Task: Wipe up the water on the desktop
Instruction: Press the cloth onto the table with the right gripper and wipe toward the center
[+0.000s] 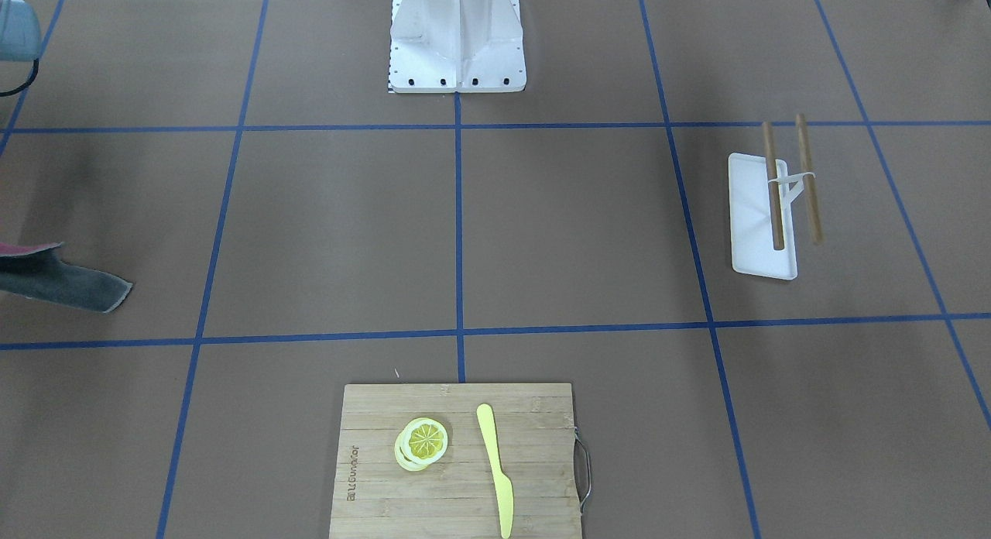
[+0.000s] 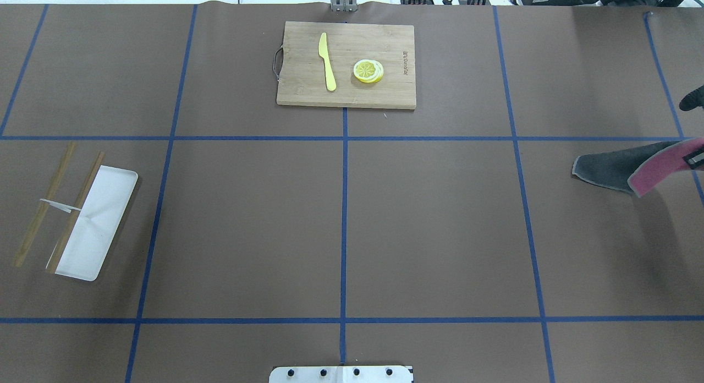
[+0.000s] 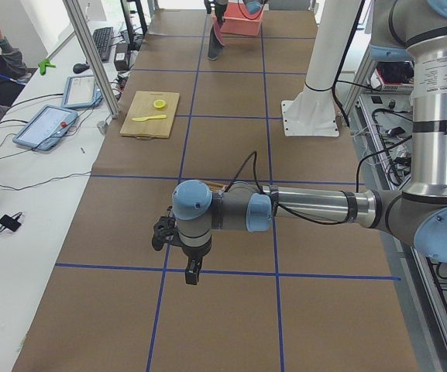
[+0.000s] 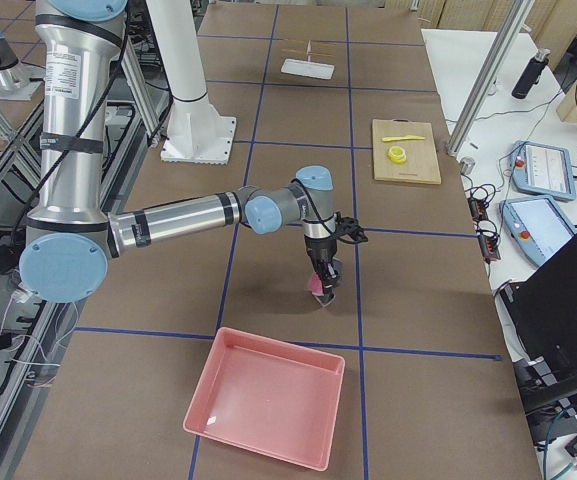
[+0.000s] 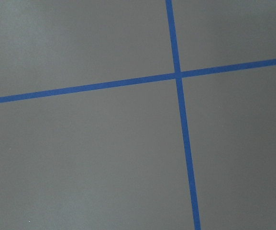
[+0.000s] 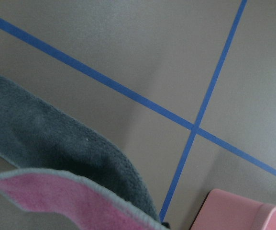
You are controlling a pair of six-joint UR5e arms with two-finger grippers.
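The desktop (image 2: 429, 223) is a brown tabletop with blue tape lines; I can make out no water on it. My right gripper (image 4: 322, 274) is shut on a cloth (image 2: 605, 168), grey on one side and pink on the other. It holds the cloth lifted at the table's right end, with the loose end hanging toward the surface. The cloth also shows in the front view (image 1: 70, 287) and in the right wrist view (image 6: 56, 143). My left gripper (image 3: 190, 273) hangs above a tape line at the left end. I cannot tell whether it is open or shut.
A bamboo cutting board (image 2: 346, 97) with a yellow knife (image 2: 327, 61) and lemon slices (image 2: 368, 71) lies at the far middle. A white tray (image 2: 104, 207) with chopsticks (image 2: 44, 207) sits at the left. A pink bin (image 4: 268, 395) stands beyond the cloth.
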